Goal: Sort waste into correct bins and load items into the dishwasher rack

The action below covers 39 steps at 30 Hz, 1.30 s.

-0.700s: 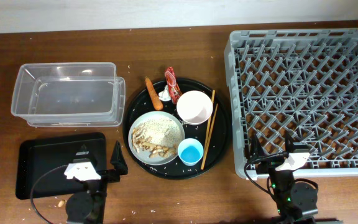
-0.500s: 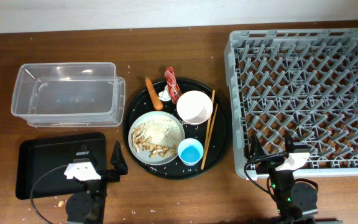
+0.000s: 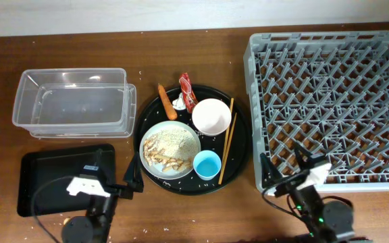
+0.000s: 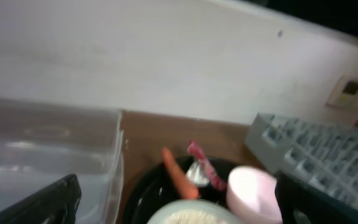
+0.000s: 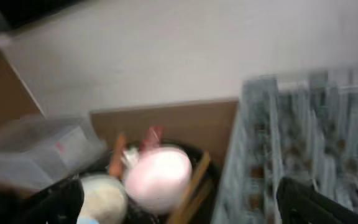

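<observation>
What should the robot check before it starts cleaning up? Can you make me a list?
1. Open and empty, left gripper and right gripper: ok.
2. Tub has room for waste: ok.
3. Rack has free pegs: ok.
4. Wrapper uncovered, easy to grab: ok.
5. Plate ready for rack: not ok, rice on it.
6. Rectangular tray all free: cannot tell, left gripper covers part.

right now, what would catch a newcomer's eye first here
The big grey dishwasher rack fills the right side of the table. At centre, a round black tray crowds together a rice-covered plate, a white bowl, a blue cup and chopsticks. A clear tub sits at left.
</observation>
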{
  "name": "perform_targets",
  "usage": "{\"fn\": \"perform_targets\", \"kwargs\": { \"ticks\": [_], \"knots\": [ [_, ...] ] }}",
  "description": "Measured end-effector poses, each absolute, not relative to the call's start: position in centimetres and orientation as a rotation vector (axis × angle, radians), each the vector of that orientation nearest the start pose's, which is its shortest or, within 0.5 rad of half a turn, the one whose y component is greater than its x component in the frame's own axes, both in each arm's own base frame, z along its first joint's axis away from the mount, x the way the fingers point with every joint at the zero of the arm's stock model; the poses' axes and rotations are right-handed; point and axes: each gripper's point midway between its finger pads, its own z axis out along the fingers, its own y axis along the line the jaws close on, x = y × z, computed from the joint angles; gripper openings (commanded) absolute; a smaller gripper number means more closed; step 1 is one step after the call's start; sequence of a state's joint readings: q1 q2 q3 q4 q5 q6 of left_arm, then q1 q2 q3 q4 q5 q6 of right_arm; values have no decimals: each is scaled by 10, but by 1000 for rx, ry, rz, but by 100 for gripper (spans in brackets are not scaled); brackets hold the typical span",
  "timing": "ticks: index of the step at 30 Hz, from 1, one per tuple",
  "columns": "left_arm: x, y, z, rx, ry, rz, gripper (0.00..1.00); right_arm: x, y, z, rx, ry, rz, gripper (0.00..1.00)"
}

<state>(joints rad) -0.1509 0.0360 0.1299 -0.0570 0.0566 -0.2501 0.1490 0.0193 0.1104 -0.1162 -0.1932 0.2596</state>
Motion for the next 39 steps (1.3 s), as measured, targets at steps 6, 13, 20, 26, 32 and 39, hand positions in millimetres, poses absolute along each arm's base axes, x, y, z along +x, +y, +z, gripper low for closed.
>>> {"fn": "perform_targets", "kwargs": {
  "ticks": [6, 13, 20, 26, 32, 39],
  "knots": [
    [262, -73, 279, 6, 2161, -435, 99, 236, 72, 281, 30, 2188, 480, 98],
    [270, -162, 175, 367, 2749, -862, 98, 272, 79, 222, 126, 2717, 436, 98],
    [254, -228, 97, 638, 2858, -237, 63, 271, 78, 220, 127, 2727, 434, 98],
    [264, -230, 60, 596, 2932, -119, 0, 269, 78, 219, 130, 2737, 433, 99],
    [306, -175, 221, 358, 2698, -909, 0, 261, 126, 241, -205, 2639, 800, 82],
    [273, -195, 303, 502, 2275, -1737, 0, 223, 224, 346, -958, 1880, 1467, 80]
  ]
}}
